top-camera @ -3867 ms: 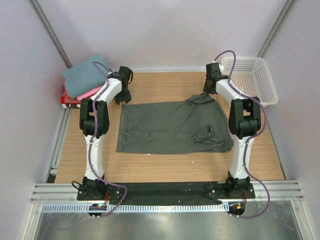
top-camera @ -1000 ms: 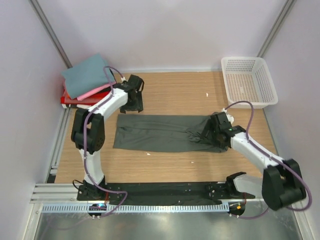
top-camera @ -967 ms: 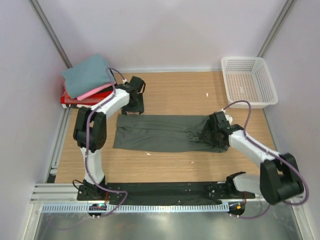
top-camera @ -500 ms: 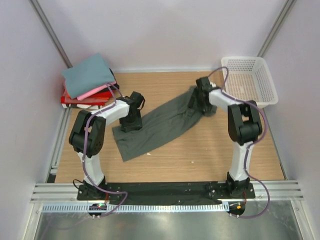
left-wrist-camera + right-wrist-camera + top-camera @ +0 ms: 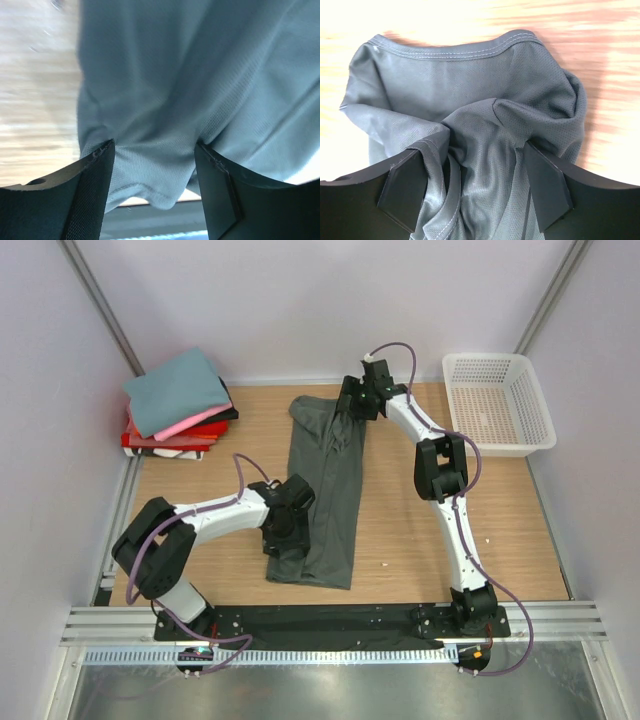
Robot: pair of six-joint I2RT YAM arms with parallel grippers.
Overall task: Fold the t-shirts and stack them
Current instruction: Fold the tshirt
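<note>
The dark grey-green t-shirt lies as a long folded strip running from the far middle of the table toward the near edge. My left gripper rests on its near left end. Its jaws are open, with the hem between the fingers. At the far end of the shirt is my right gripper, also open, its fingers straddling bunched cloth below the collar. Folded t-shirts are stacked at the far left: teal-blue on top, then pink, with black and red below.
A white lattice basket stands at the far right corner, holding nothing that shows. Bare wood table lies right of the shirt. A metal rail carrying the arm bases runs along the near edge.
The shirt has swung from lying left to right into a far-to-near strip. My right gripper went to the far middle with one end. My left gripper came nearer with the other.
</note>
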